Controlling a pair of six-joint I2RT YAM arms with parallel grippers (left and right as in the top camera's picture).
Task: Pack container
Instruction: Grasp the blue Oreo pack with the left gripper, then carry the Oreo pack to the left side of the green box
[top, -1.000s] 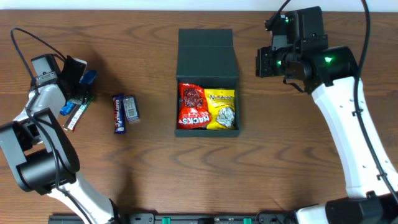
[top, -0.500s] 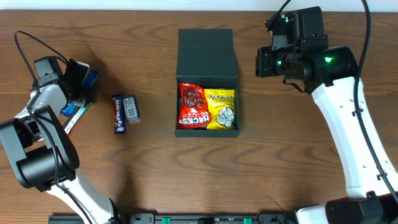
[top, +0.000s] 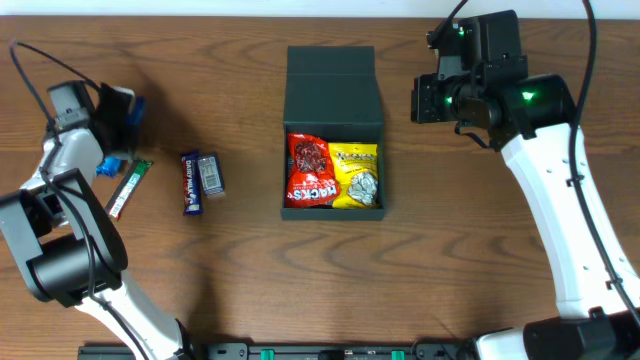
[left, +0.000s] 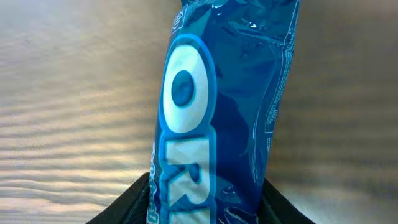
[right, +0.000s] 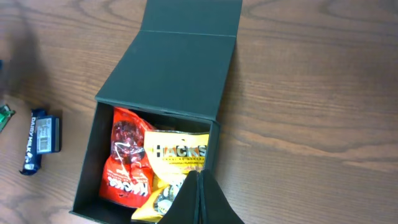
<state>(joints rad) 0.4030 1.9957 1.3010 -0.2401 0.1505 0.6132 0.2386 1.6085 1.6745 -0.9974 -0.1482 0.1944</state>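
Far to the left of the container (top: 333, 95), the left tool (left: 205, 186) is gripping a blue packet (left: 217, 112) around its middle, and the packet is sticking out on both sides of the jaws. The container is sitting open with its lid flap folded back. A red packet (top: 309, 170) and a yellow packet (top: 357, 172) are already covering most of its floor.

Risk: the blue packet is probably going to land across those two and ride high, obstructing the lid. A grip near the middle is also letting the film sag or slip during transfer.

Right of the container, the right tool (right: 199, 199) is appearing closed and empty.

The left wrist view is cropping the packet's print and hiding the pads. The item beside the Dairy Milk bar (top: 190, 183), left of the container, is reading too small to identify
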